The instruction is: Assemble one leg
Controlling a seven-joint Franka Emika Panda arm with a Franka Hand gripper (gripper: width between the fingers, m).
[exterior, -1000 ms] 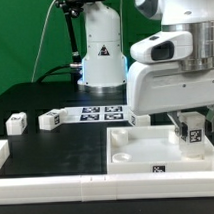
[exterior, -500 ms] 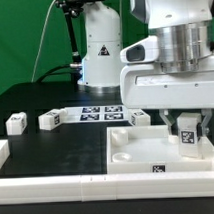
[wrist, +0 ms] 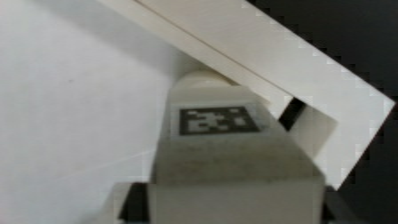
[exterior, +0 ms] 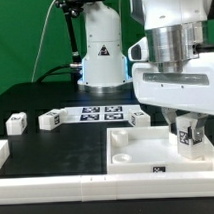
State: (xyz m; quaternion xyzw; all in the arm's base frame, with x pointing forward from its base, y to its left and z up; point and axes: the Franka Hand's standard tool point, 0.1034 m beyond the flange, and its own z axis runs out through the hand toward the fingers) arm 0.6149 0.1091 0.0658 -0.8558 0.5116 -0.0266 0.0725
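My gripper is shut on a leg, a small white block with a square marker tag, and holds it upright at the near right corner of the large white tray-like top. In the wrist view the leg fills the space between the dark fingers, with the top's rim running just beyond it. Three more legs lie on the black table: two at the exterior view's left and one beside the marker board.
The marker board lies flat behind the top. A white robot base stands at the back. A low white wall runs along the table's front, with a white piece at the left.
The arm has turned and shifted slightly to the exterior view's left, with the leg staying at the top's right corner.
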